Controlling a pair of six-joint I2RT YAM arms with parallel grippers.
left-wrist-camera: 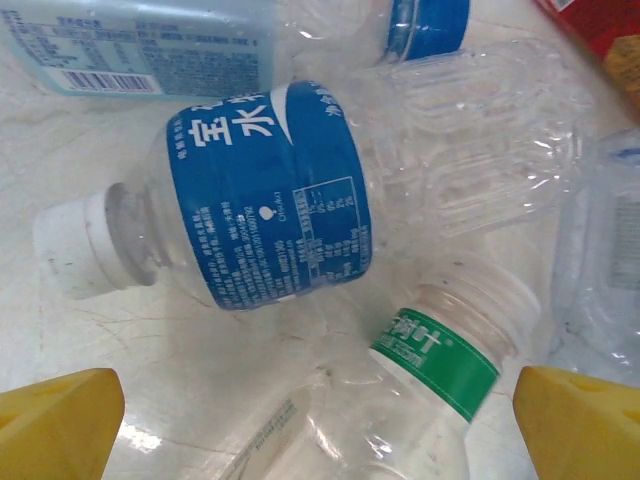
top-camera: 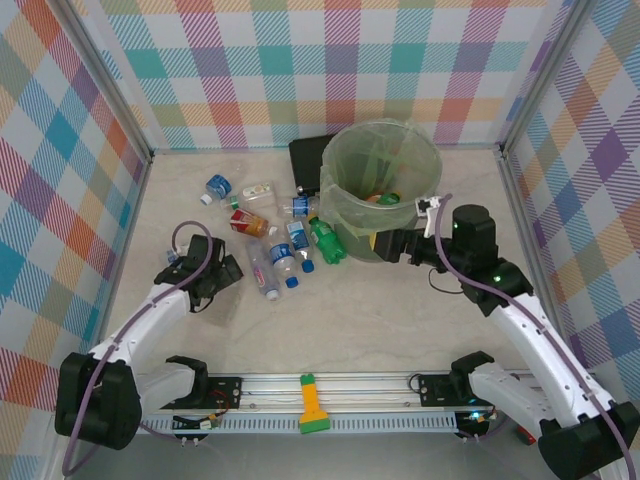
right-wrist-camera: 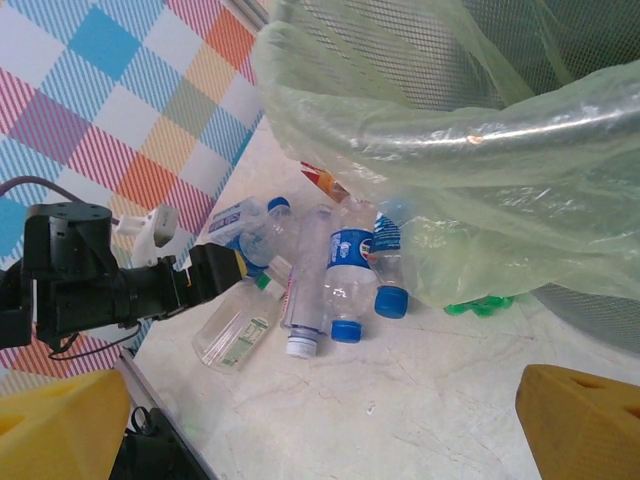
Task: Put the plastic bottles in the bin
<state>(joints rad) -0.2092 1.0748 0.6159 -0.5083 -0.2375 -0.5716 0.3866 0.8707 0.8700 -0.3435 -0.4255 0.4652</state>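
Fingers (left-wrist-camera: 55, 425) of your left gripper (left-wrist-camera: 320, 430) stand wide apart, yellow tips at either lower corner of the left wrist view, clamped on nothing. Beyond them lies a clear bottle (left-wrist-camera: 265, 205) with a white cap and a blue label printed with large white Chinese characters, 水 the plainest. The small print and the boxed table under them are too fine to read. Just beside it, between the tips, lies an uncapped bottle (left-wrist-camera: 440, 375) with a green band, and you cannot make out its white characters. At the upper left a pale blue label (left-wrist-camera: 130, 40) shows a barcode and rows of tiny text. A red label (left-wrist-camera: 590, 25) cuts the upper right corner.

From above, you see the left gripper at the near left edge of the plastic bottles (top-camera: 275, 235), which lie scattered on the table (top-camera: 340, 320) to the left of the bin (top-camera: 380, 180).

Your right gripper (top-camera: 380, 243) also has its fingers (right-wrist-camera: 585, 420) spread and holds nothing. It sits close by the bin's near side, and whether it touches you cannot tell. The bin stands upright at the far middle, lined with a thin green bag (right-wrist-camera: 450, 130), with a flat black object (top-camera: 308, 150) just to its left. A green bottle (top-camera: 326, 240) lies by its base.
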